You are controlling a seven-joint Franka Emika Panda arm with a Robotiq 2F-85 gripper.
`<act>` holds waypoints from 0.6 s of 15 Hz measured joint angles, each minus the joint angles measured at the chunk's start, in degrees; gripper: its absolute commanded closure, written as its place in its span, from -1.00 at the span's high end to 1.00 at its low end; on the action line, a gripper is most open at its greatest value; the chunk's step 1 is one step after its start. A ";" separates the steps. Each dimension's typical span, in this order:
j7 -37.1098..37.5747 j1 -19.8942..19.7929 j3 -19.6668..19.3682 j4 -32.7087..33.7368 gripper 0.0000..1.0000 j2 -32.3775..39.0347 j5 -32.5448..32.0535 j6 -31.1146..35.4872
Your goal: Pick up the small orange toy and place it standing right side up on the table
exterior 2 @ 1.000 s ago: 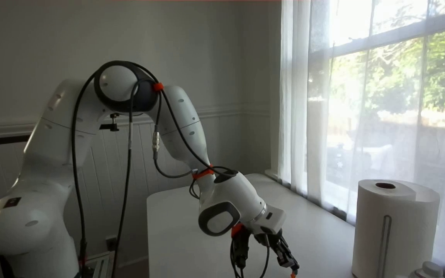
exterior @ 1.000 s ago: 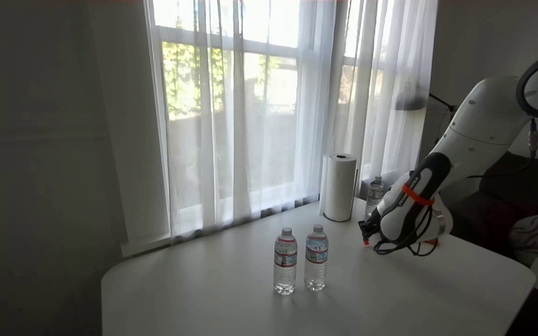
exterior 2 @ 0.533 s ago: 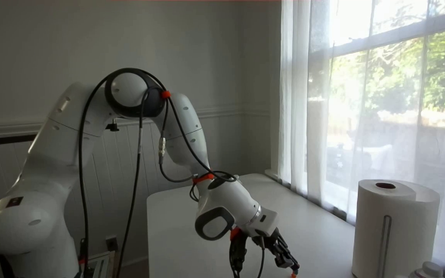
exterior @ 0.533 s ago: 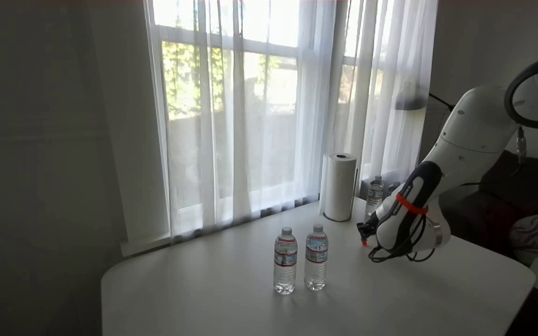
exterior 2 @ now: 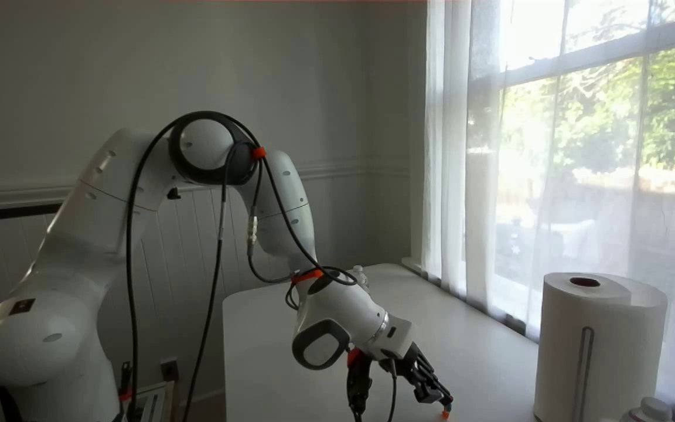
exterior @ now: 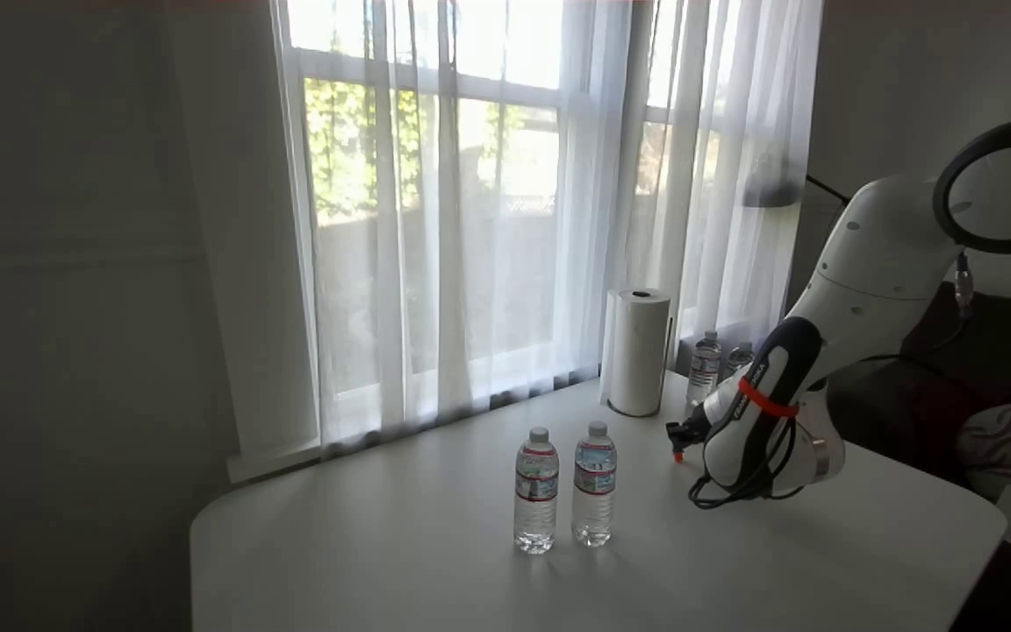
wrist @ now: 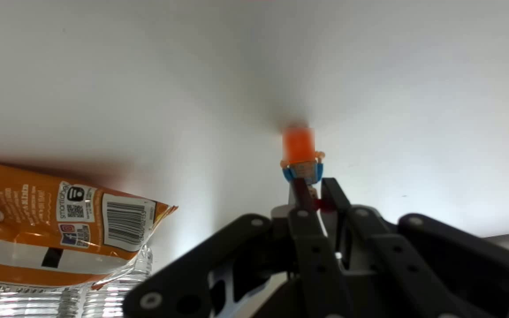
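Small orange toy, blurred at its orange end and partly hidden by the gripper
Just right of centre in the wrist view, the toy's edges smear and its head is mostly covered; in both exterior views it is a speck, and whether it touches the table cannot be told. At lower left, the frame edge cuts off a snack bag, which covers part of some ribbed clear plastic running off the bottom. In an exterior view, the right edge crops the arm, which hides the lower part of a bottle. At lower right in an exterior view, the bottom edge crops a paper towel roll.
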 measured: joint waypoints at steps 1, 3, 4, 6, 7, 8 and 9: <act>-0.05 -0.02 0.21 -0.02 -0.94 0.39 0.26 0.97; -0.13 -0.14 0.60 -0.03 -0.94 1.09 0.63 2.79; -0.13 -0.25 0.79 -0.03 -0.94 1.42 0.68 3.61; -0.14 -0.55 1.20 -0.03 -0.94 2.06 0.68 5.31; -0.14 -0.74 1.44 -0.03 -0.94 2.36 0.68 6.08; -0.14 -0.94 1.71 -0.03 -0.94 2.59 0.68 6.88; -0.16 -1.12 2.00 -0.03 -0.94 2.88 0.68 7.68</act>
